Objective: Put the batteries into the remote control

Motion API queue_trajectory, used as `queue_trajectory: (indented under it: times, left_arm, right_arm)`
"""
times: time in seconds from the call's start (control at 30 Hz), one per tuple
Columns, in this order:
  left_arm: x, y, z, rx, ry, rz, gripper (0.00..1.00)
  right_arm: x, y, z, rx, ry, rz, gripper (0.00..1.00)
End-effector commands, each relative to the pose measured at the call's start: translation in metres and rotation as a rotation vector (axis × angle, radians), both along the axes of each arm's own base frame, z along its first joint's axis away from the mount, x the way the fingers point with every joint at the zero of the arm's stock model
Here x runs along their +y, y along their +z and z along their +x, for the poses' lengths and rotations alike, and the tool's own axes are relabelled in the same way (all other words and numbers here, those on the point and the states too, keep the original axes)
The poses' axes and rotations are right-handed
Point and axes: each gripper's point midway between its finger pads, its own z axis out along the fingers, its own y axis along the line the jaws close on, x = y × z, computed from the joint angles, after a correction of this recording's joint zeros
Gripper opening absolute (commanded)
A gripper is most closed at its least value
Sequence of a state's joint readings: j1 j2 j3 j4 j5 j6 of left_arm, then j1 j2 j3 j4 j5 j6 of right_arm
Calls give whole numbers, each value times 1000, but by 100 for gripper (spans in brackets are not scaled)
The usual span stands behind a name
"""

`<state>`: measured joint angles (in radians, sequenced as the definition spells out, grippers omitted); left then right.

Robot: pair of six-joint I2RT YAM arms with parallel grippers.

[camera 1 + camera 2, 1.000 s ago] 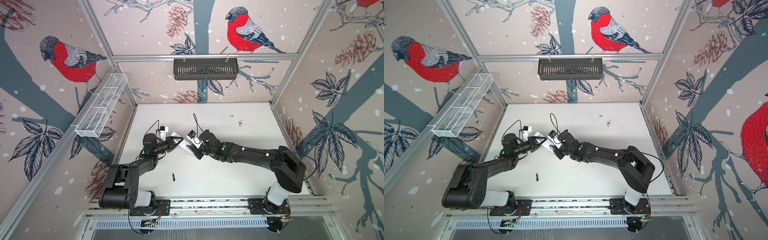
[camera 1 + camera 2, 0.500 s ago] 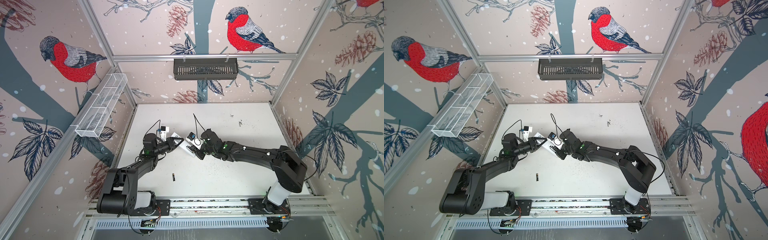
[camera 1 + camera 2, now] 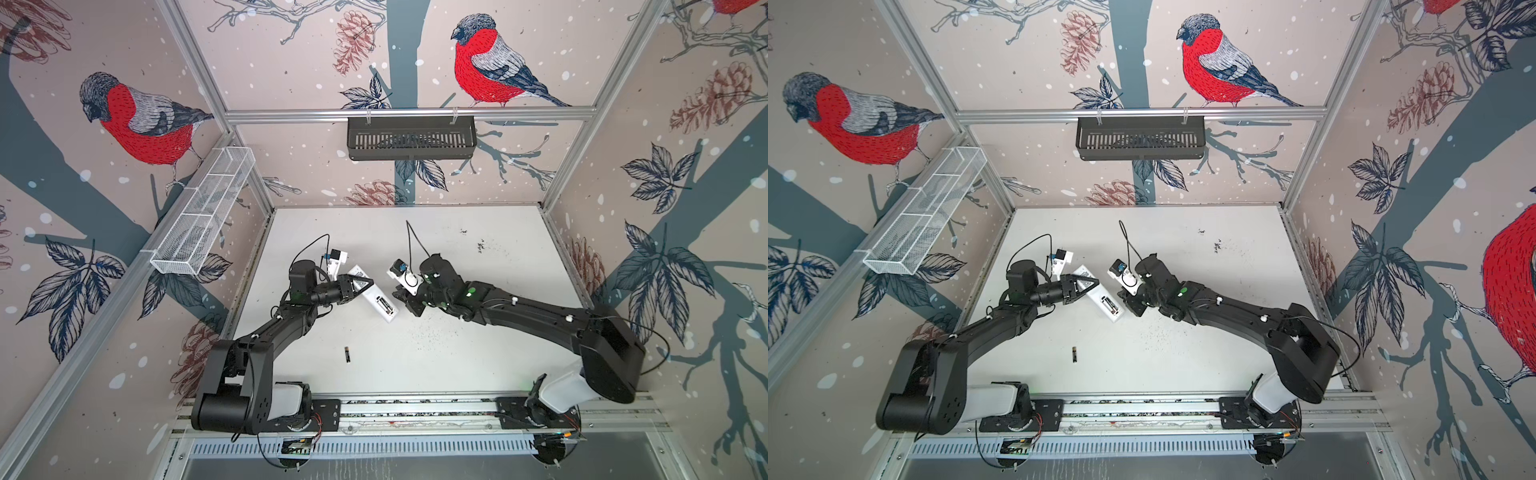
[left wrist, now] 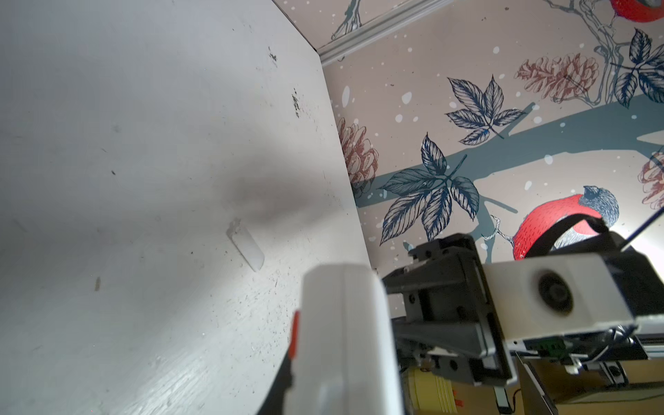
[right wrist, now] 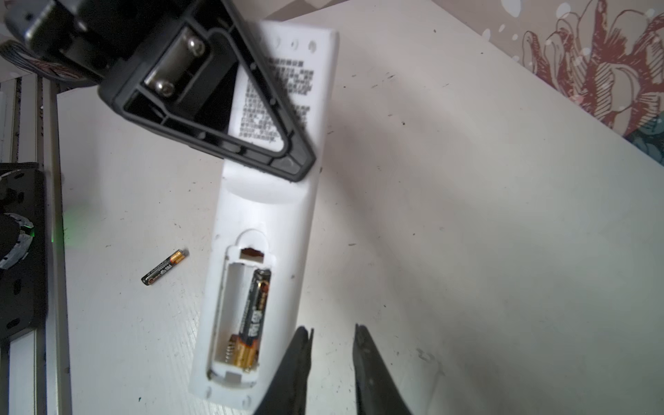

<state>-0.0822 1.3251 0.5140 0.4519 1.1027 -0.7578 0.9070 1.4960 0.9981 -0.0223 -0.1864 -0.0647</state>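
**REMOTE: ONE CELL IN, ONE LOOSE**

1. Loose battery (image 3: 347, 354). It lies flat on the bench toward the front edge, left of middle, well apart from both grippers.
2. Remote (image 3: 376, 300). It sits mid-bench, back up and slanted, with the compartment open at its nearer end. Whether that end rests on the bench cannot be told.
3. Seated battery (image 5: 253, 316). It lies in one slot, gold band toward the remote's end, and the slot beside it is empty.
4. Right gripper (image 5: 332, 345). Its jaws are slightly parted with nothing between them, just beside the compartment end.
5. Left gripper (image 3: 365, 284). It is clenched on the remote's far half, over the printed label.

Hazards, as judged:
- The loose battery is thin and round, so an off-centre pinch could roll it toward the front edge.
- The remote is held at one end only, so a push into the empty slot could pivot it or jolt the seated battery out.
- The second battery could go in the wrong way round.
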Motion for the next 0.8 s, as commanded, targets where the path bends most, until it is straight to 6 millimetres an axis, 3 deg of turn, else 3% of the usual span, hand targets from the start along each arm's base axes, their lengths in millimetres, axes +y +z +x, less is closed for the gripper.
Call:
queue_trajectory:
  times: [0.0,0.17,0.27,0.5,0.77]
  left_arm:
    - [-4,-1,-12,-20,-75,17,0]
    - [-9,5,-17,-84,-93,54,0]
    - [-12,11,-19,-117,-98,64,0]
    - [-14,17,-23,-142,-112,62,0]
    - [-15,22,-26,-161,-121,55,0]
  right_arm:
    - [-2,9,-15,69,25,48,37]
    - [-3,7,-28,143,40,56,56]
    - [0,-1,-32,153,31,33,61]
    - [13,-12,-39,180,41,31,63]
    - [17,-32,-41,222,65,10,54]
